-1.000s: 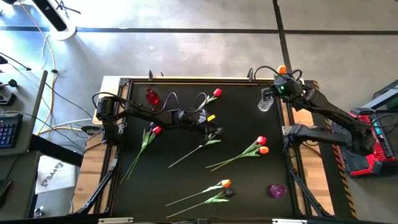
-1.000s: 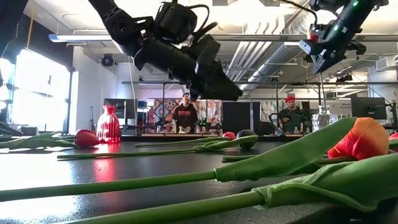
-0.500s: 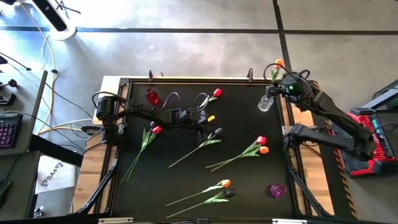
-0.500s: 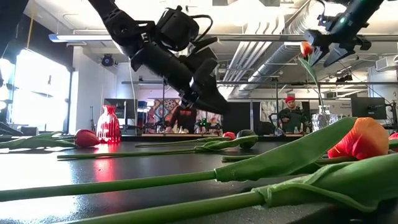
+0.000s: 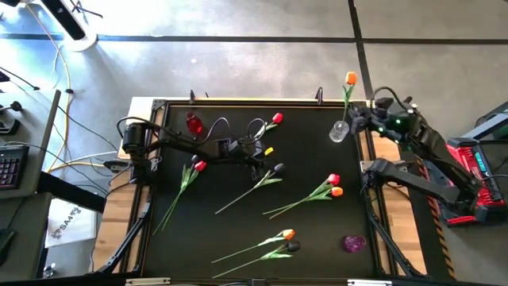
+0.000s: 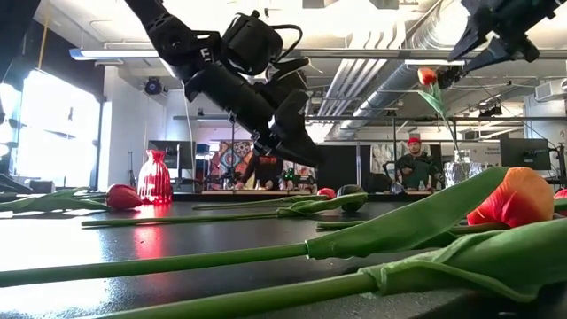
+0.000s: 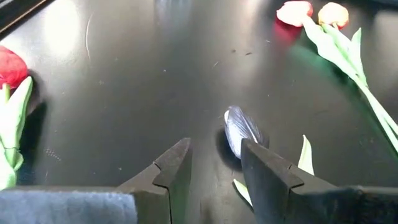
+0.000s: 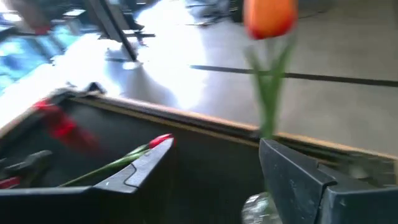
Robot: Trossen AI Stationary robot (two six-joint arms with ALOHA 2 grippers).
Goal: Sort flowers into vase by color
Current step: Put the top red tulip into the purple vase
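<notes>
An orange flower (image 5: 350, 79) stands with its stem in the clear vase (image 5: 339, 131) at the table's far right, leaning toward the far edge. My right gripper (image 8: 211, 174) hangs open just right of it, high up, holding nothing. My left gripper (image 7: 214, 165) hovers open over the table's middle, slanting down. The black flower's head (image 7: 239, 127) lies on the table just past its fingertips. A red vase (image 5: 194, 123) stands far left and a purple vase (image 5: 354, 242) near right. Other flowers lie flat: red (image 5: 275, 119), red (image 5: 198, 166), a red and orange pair (image 5: 333, 186), an orange and black pair (image 5: 290, 240).
The table is black with a raised frame (image 5: 238, 102). Cables run from the left arm over the far left part. Free room lies between the loose flowers in the middle and at the near left. People sit in the room beyond the far edge.
My right gripper has let go of the orange flower and has drawn back up and toward the table's right edge. The flower now stands on its own in the clear vase. My left gripper has tipped further down toward the black flower.
</notes>
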